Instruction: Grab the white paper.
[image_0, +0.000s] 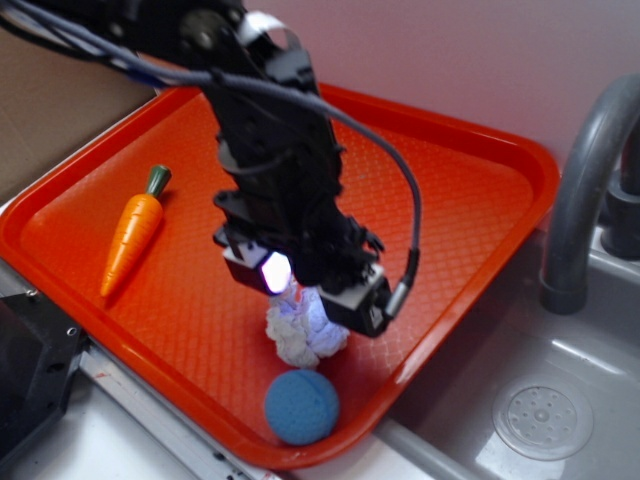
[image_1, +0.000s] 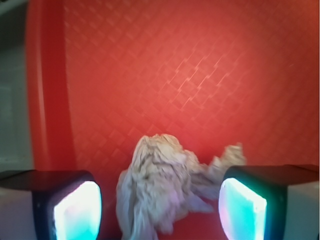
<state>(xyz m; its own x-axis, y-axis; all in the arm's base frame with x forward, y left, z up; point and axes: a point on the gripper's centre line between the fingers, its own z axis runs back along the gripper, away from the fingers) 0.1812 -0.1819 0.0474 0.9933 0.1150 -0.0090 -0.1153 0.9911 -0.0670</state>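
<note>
**Inspector:** Where is the white paper (image_0: 305, 335) lying?

**Assistant:** It is sitting on the orange tray (image_0: 460, 180), toward the tray's near edge, as a crumpled, lumpy wad. The blue ball (image_0: 301, 406) is resting just beside it, closer to the rim; whether the two are touching cannot be told. The toy carrot (image_0: 132, 234) is lying well apart, on the tray's left side.

**Inspector:** And the gripper (image_0: 310, 290)?

**Assistant:** It is hanging directly over the wad, pointing downward. In the wrist view the gripper (image_1: 160, 205) is showing both fingers, one (image_1: 75, 207) on the left and the other on the right, their lit pads glowing pale blue-white.

**Inspector:** How are the jaws standing?

**Assistant:** They are standing wide apart, with the paper (image_1: 160, 190) sitting between them. A gap is showing on each side of the wad, so the pads are not pressing it; nothing is being held.

**Inspector:** Surroundings?

**Assistant:** A grey sink (image_0: 560, 400) with a curved faucet (image_0: 580, 190) is showing right of the tray.
</note>
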